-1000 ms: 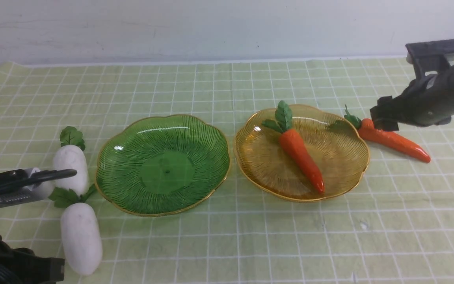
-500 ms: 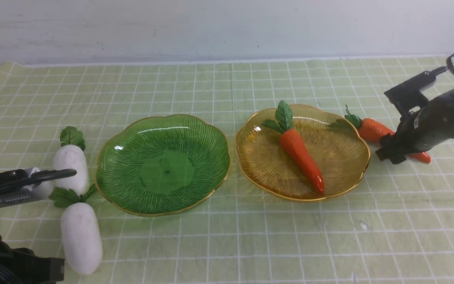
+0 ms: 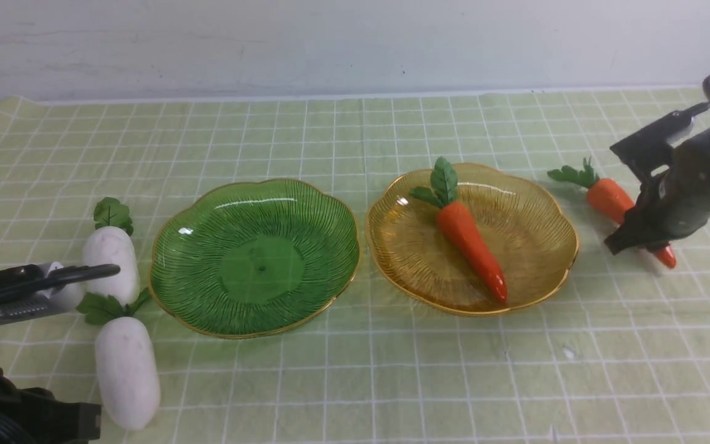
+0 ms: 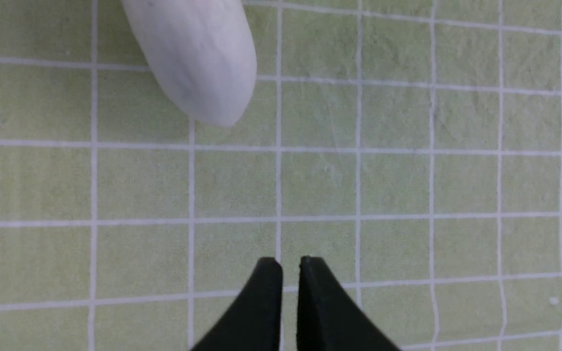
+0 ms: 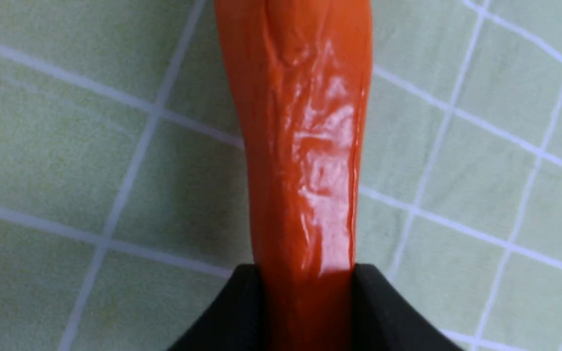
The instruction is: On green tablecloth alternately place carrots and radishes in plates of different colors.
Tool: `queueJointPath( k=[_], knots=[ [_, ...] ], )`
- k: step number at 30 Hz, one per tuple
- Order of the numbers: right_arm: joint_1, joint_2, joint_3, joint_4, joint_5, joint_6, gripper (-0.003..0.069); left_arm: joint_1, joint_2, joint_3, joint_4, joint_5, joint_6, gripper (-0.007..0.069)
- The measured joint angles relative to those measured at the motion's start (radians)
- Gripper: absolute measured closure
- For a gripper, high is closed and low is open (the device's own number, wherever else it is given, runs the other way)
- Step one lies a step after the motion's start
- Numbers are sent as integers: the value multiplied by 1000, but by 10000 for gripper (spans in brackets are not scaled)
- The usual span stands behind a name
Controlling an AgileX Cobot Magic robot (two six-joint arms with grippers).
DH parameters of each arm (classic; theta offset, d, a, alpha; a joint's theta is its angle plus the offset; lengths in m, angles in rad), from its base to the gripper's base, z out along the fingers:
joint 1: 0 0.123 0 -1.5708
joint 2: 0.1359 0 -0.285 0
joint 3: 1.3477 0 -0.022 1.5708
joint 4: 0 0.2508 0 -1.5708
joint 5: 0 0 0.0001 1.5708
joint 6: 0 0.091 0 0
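Pale yellow-green cloth (image 3: 355, 135), gridded in thin white lines and faintly wrinkled, across the whole front view. On it, side by side and just apart, two ribbed see-through plastic plates with scalloped gold rims. Green plate (image 3: 256, 265) on the left, bare. Amber plate (image 3: 534, 240) on the right, carrying a glossy orange carrot (image 3: 469, 243), tapered, leafy top toward the wall. Left of the green plate, two matte white plump radishes, far radish (image 3: 111, 253) and near radish (image 3: 127, 364), end to end on the cloth, with the left gripper (image 3: 93, 271) raised beside them. Right of the amber plate, a second carrot (image 3: 604, 198), pinched near its thin end by the right gripper (image 3: 635, 240).

Left wrist view: left gripper (image 4: 291, 265), black, drawn nearly together with only a slit between, holding nothing. Rounded end of one radish (image 4: 198, 63) apart from it, lying on the cloth.

Right wrist view: right gripper (image 5: 305, 275) clamped on both sides of the second carrot (image 5: 305, 146), shiny and dimpled, over the grid. Resting or lifted, impossible to tell.
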Motion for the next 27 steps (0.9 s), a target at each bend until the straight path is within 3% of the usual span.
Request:
queueJointPath(
  k=[4, 9, 10, 11, 12, 15, 19, 23, 25, 27],
  knots=[
    [0, -94, -96, 108, 175, 54, 447, 0, 0, 0, 0, 0, 0, 591],
    [0, -154, -127, 404, 292, 84, 447, 0, 0, 0, 0, 0, 0, 591],
    [0, -152, -127, 542, 314, 68, 447, 0, 0, 0, 0, 0, 0, 591],
    [0, -151, -127, 542, 316, 63, 447, 0, 0, 0, 0, 0, 0, 591],
    [5, -138, -125, 653, 327, 21, 447, 0, 0, 0, 0, 0, 0, 591],
    [28, -109, -125, 759, 341, -69, 447, 0, 0, 0, 0, 0, 0, 591],
    [81, -61, -125, 799, 361, -132, 441, 0, 0, 0, 0, 0, 0, 591],
    [119, -34, -125, 806, 358, -135, 357, 0, 0, 0, 0, 0, 0, 591],
    [135, -24, -125, 810, 350, -112, 242, 0, 0, 0, 0, 0, 1, 591],
    [139, -24, -125, 813, 359, -82, 170, 0, 0, 0, 0, 0, 1, 591]
  ],
)
